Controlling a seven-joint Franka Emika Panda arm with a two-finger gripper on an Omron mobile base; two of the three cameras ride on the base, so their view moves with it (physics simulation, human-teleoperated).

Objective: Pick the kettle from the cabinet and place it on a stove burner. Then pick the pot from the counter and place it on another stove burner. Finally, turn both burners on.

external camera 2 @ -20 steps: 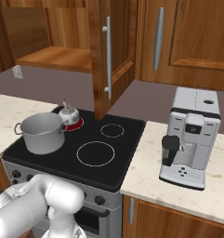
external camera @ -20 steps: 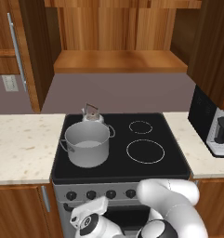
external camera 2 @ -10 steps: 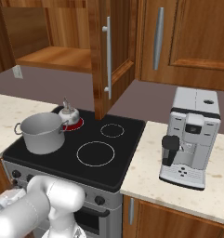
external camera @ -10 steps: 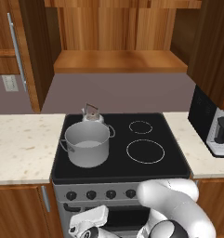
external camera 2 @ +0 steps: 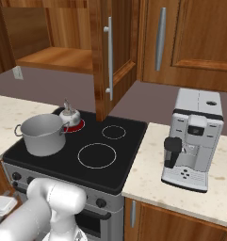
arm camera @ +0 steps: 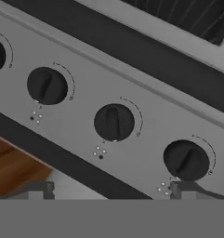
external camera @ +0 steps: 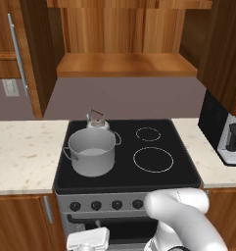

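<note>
The small silver kettle (external camera: 96,121) (external camera 2: 69,114) stands on the stove's back-left burner, which glows red (external camera 2: 77,125) beneath it. Just in front, the wide grey pot (external camera: 92,152) (external camera 2: 41,134) covers the front-left burner. My gripper (arm camera: 111,190) is open and holds nothing, low in front of the stove's knob panel. It faces a row of black knobs (arm camera: 114,122), apart from them. Its white hand (external camera: 88,239) hangs below the knobs (external camera: 96,205). The cabinet (external camera: 124,63) stands open, its shelf bare.
The two right burners (external camera: 153,159) (external camera 2: 97,155) are bare rings. A coffee machine (external camera 2: 192,136) (external camera: 230,138) stands on the counter (external camera 2: 148,174) right of the stove. The open cabinet door (external camera 2: 107,52) hangs over the stove's back. More counter (external camera: 21,152) lies to the left.
My hand has sunk a little lower in front of the stove and the arm has shifted with it. Kettle, pot and the red burner are as before.
</note>
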